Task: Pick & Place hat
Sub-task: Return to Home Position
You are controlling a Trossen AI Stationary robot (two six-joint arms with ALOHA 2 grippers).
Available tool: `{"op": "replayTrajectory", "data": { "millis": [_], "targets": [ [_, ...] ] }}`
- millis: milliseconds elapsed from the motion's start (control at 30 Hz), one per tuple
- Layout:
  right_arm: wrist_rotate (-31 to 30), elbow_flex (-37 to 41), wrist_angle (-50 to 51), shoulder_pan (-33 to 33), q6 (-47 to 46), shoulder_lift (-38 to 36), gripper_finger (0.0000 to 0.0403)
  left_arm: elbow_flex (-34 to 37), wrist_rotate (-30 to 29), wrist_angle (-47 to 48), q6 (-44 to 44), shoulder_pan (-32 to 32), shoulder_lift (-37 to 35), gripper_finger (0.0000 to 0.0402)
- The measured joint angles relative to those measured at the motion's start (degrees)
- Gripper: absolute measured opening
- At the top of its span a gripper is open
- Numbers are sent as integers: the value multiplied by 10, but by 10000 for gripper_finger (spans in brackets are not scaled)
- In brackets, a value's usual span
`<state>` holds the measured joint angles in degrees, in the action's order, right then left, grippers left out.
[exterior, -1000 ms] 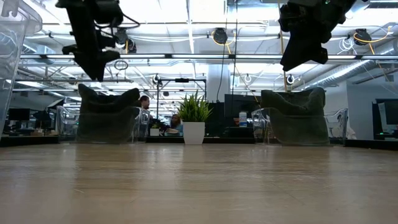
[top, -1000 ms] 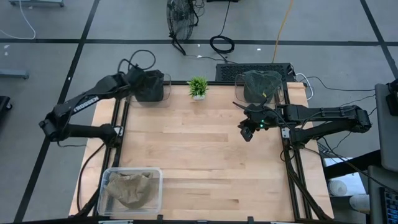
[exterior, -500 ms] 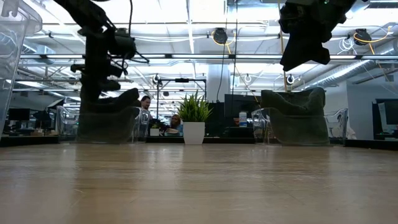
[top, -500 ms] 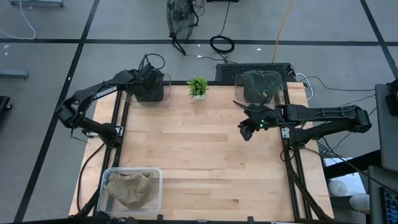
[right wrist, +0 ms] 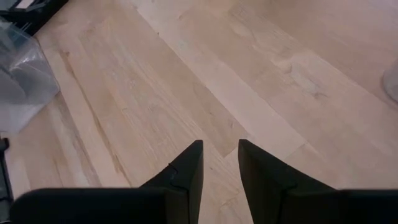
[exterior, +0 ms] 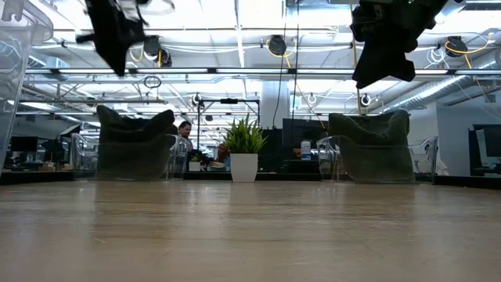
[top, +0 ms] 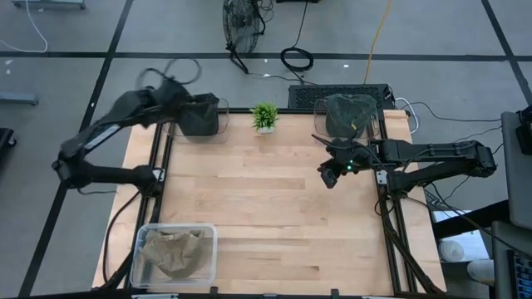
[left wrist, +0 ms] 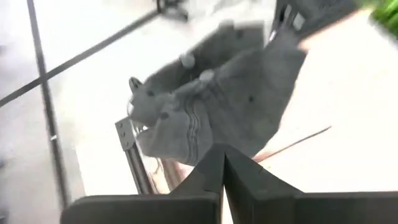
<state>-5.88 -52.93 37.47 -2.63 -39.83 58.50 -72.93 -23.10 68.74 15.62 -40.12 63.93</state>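
Observation:
A dark grey hat (top: 199, 117) (left wrist: 211, 112) lies in a clear bin (top: 218, 106) at the table's far left corner. Its look in the low view (exterior: 137, 143) shows it resting inside the bin. My left gripper (top: 183, 100) (exterior: 117, 43) (left wrist: 221, 154) hangs shut high above that bin; nothing shows hanging from it. A second dark hat (top: 349, 113) (exterior: 369, 145) fills a clear bin at the far right. My right gripper (top: 331, 176) (right wrist: 220, 158) is open over bare wood, in front of that bin.
A small potted plant (top: 265, 116) stands at the far edge between the two bins. A clear bin with a tan cloth thing (top: 173, 252) sits at the near left corner. Bare wood (top: 274, 224) lies across the table's middle.
My left gripper has dipped down into the far-left bin onto the dark hat, then risen quickly well above it. The hat lies in the bin as it did before. My right arm has kept still.

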Motion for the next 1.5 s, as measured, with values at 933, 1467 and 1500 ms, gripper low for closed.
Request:
{"op": "replayTrajectory", "data": {
  "millis": [933,1467,1500],
  "targets": [
    [0,0,-1,26,22,0,89,24,251,89,192,417,-33,8],
    [-31,0,-62,37,44,-155,89,80,235,-32,332,651,24,6],
    [-37,0,-62,37,67,-171,89,74,219,-33,327,649,22,4]
  ]
}}
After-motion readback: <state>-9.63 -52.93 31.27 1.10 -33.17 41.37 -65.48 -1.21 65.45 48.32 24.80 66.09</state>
